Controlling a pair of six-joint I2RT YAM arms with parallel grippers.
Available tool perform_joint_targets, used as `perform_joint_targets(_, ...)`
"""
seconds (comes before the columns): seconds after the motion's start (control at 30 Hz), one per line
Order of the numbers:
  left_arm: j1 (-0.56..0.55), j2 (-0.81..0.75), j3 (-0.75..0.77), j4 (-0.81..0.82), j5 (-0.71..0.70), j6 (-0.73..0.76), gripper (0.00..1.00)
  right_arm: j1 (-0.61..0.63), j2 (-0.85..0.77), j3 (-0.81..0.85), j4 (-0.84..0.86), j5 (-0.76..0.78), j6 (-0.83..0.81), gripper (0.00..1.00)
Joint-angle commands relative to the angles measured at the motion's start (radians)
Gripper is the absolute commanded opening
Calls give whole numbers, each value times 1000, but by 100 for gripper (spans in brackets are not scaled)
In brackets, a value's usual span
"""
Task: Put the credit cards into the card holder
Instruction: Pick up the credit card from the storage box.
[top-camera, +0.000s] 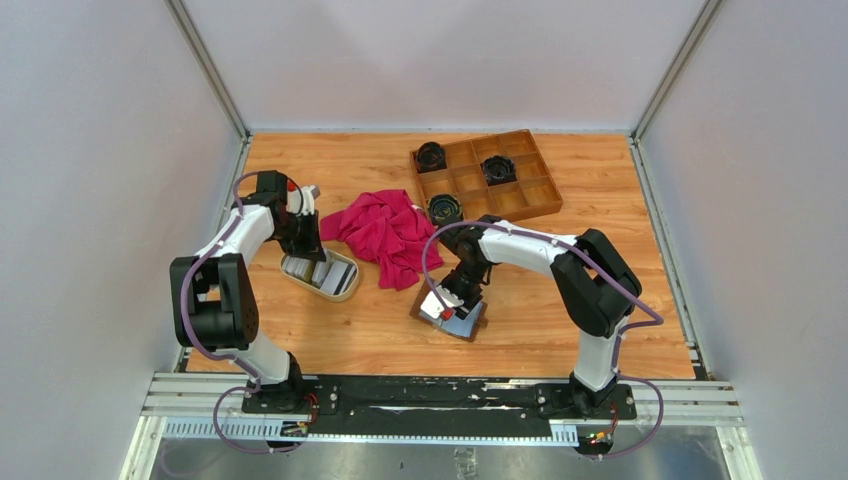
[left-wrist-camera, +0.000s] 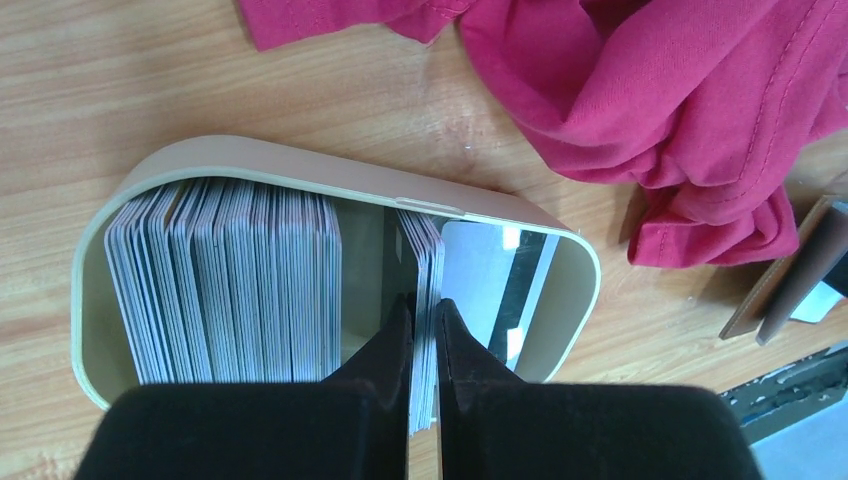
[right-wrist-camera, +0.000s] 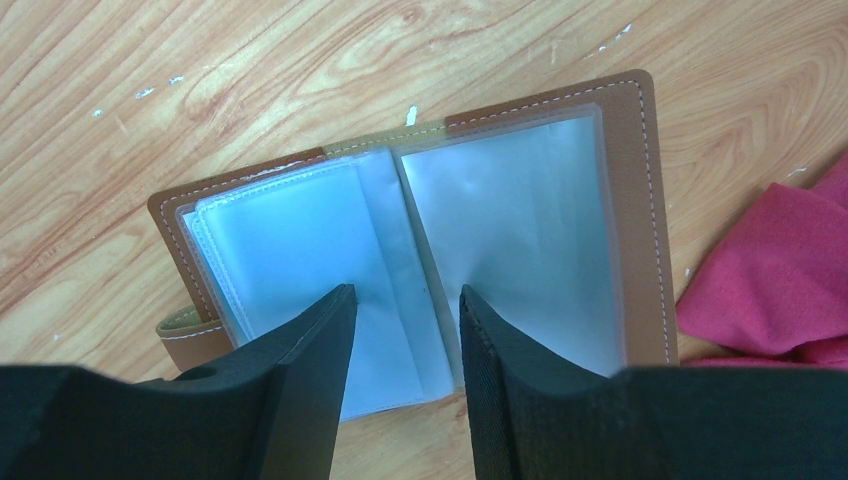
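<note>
Leftmost, down inside the cream dish: left gripper, jaws all but closed, pinching a thin slice of the credit cards from above. Cards standing on edge, faces toward the dish's ends, long edges across the dish. Remainder packed toward the left end in the wrist view, parted from the pinched few by a gap. Number of cards in the pinch: too fine to count, probably more than 1.

Next, rightward: crumpled red cloth, between dish and holder, near both, clear of both grippers. Likely next for the left gripper: letting the cards go inside the dish.

Then the card holder, open and flat on the table, right of the dish and nearer the arm bases, 2 clear pocket pages showing, snap tab at its right edge. Right gripper directly over it, fingers about half apart, nothing between them, tips seemingly pressing the pages down; contact not certain. Opening side of the pockets: not clear.

Farthest right and back: wooden tray with 3 black round items, well apart, no obstacle.
</note>
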Motion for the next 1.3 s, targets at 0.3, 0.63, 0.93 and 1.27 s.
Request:
perform_joint_targets(0.3, -6, 40, -25, -14, -79, -3, 34, 32, 58, -15, -25, 26, -26, 46)
perform_joint_targets(0.63, -7, -25, -10, -22, -62, -12, 32, 31, 60, -15, -28, 27, -26, 46)
perform_joint_targets(0.93, -5, -58, 6, -38, -57, -18, 26, 31, 60, -13, -27, 26, -25, 46)
perform_joint_targets(1.27, -4, 56, 20, -38, -28, -2, 34, 31, 60, -12, -28, 29, -26, 46)
